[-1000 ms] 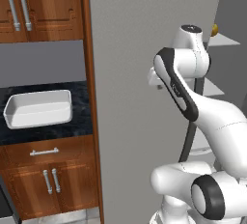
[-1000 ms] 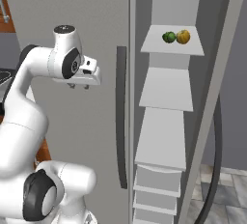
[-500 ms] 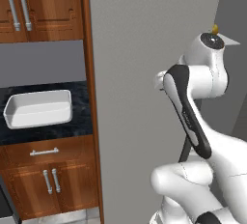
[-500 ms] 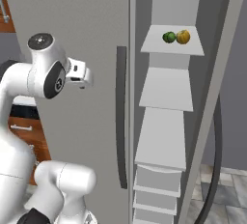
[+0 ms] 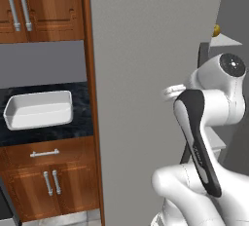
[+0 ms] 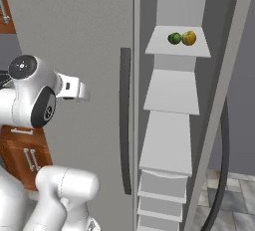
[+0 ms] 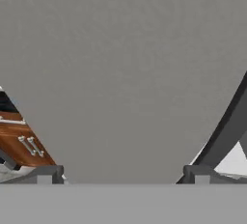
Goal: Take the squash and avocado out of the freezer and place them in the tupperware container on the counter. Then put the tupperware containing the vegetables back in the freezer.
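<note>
on the counter [image 5: 48, 132], tupperware container [image 5: 38, 109] long side left-right, claw [image 7: 120, 175] spread open, empty

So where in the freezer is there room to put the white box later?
The top shelf is the crowded one: the avocado and squash sit side by side near its middle, with bare room only around them. The two shelves below, and, look bare. On the counter, the tupperware sits empty.
</note>
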You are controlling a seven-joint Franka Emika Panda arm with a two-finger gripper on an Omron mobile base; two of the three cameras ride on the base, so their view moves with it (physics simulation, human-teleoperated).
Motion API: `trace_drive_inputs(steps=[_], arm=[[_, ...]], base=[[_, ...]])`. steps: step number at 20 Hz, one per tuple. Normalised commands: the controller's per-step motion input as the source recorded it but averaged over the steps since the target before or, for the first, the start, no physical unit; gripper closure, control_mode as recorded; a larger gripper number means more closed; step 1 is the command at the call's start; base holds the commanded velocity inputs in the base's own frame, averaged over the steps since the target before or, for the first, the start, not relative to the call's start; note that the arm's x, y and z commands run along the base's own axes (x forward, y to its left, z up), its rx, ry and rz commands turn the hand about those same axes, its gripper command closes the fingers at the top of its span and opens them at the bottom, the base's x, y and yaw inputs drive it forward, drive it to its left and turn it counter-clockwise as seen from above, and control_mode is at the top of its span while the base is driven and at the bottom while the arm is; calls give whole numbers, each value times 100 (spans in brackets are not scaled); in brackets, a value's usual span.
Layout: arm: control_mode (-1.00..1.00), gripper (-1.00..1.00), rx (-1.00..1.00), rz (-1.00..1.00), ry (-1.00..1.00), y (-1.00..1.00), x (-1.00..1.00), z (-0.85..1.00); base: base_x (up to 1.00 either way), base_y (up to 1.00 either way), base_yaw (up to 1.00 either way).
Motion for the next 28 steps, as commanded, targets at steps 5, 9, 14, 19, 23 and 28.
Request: trace_drive_inputs(steps=[5,9,14,19,23,28], arm=[[-100,-100,0,0,-4,0,-25,0],[-100,-100,0,0,-3,0,-5,0],[100,-100,0,0,-1,0,0,0],[100,-100,0,0,0,0,0,0],[100,-100,0,0,0,0,0,0],[100,-100,0,0,0,0,0,0]], base=[[0,0,0],[0,0,0],[0,-17,0],[0,-64,0],[12,-43,0],[21,-40,0]])
